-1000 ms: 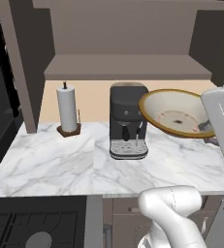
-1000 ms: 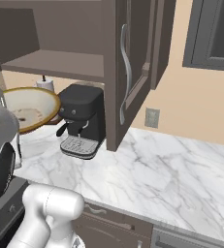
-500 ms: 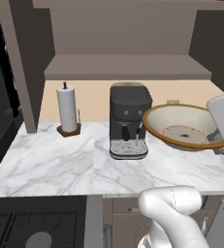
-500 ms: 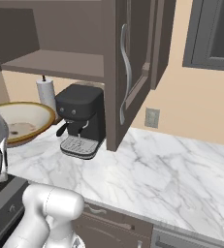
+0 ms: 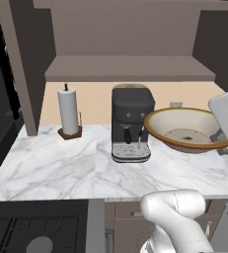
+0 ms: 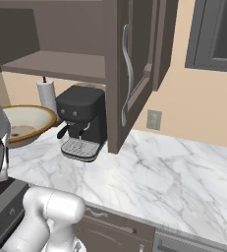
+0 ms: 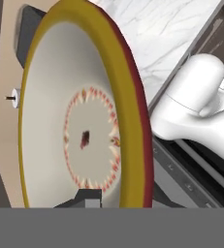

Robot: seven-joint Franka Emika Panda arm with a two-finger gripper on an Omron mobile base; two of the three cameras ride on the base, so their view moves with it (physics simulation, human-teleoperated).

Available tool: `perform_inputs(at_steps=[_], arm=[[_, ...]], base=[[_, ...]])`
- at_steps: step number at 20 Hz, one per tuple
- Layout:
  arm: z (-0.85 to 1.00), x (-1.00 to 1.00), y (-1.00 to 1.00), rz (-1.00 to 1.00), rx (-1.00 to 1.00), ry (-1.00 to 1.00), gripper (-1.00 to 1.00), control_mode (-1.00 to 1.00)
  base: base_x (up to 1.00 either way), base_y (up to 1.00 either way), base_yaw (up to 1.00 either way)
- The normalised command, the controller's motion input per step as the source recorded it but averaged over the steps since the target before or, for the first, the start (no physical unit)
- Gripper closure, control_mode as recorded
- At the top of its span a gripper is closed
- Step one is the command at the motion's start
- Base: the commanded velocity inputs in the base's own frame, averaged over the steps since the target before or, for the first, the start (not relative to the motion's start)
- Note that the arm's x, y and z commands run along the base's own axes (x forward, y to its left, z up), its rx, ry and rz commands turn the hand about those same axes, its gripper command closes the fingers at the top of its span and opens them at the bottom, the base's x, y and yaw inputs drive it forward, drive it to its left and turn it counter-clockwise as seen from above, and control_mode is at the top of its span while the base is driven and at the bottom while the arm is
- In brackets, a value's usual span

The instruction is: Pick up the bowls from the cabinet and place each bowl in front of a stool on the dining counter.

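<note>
Pinching the cream bowl (image 5: 184, 129) by its rim, the tool (image 7: 91, 196) has carried it lower, toward the marble worktop (image 5: 61, 165), beside the coffee machine (image 5: 131, 122).

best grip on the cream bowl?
Its rim, a finger on each side of the wall: the cream bowl is wide and shallow, too broad to span. The gripper is shut on the rim that way, at the edge nearest the arm, bowl tilted beside the coffee machine.

Paper-towel roll (image 5: 68, 110) stands left of the coffee machine (image 5: 131, 121) on the counter (image 5: 61, 165), bowl (image 5: 185, 129) just right, cabinet shelf (image 5: 128, 68) overhead.
</note>
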Motion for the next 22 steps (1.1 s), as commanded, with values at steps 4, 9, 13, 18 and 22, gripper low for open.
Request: perform_inputs(at_steps=[4,9,13,18,22], arm=[[0.0,0.0,0.0,0.0,0.0,0.0,1.0,-1.0],[0.0,0.0,0.0,0.0,0.0,0.0,1.0,-1.0],[0.0,-0.03,0.0,0.0,0.0,0.0,1.0,1.0],[0.0,0.0,0.0,0.0,0.0,0.0,1.0,1.0],[0.0,0.0,0.0,0.0,0.0,0.0,1.0,1.0]], base=[[0.0,0.0,0.0],[0.0,0.0,0.0],[-0.19,0.0,0.0],[-0.84,-0.05,-0.17],[-0.59,-0.03,-0.48]])
